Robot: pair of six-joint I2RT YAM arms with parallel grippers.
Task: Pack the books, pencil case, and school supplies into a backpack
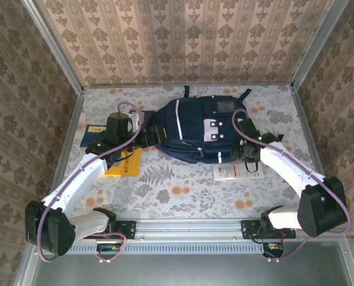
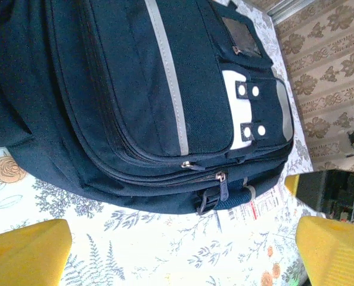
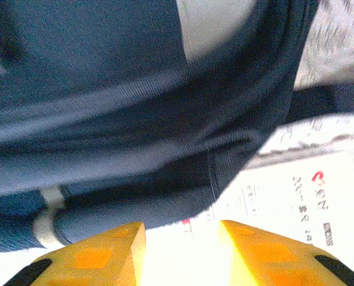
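Patterned wallpaper is walling in a flower-print table, and the navy backpack is lying flat between the two pincers, well short of packed as far as I can judge. The left pincer is standing wide, its yellow fingers gripping nothing, with the backpack's side just ahead of it. The zip pulls facing it are looking drawn shut, so the bag is probably needing to be opened before anything goes in. Behind that pincer and beneath its arm, the orange-yellow book and the blue book with the yellow label are lying out on the table. The right pincer is hovering at the backpack's lower edge, its jaws standing at a narrow gap with nothing between them. The white packet with red print is lying below this pincer and off to one side, right against the backpack's edge. What is sitting inside the bag is hidden. By my reading, the packing is hardly beginning: at least two books and one packet are lying outside.
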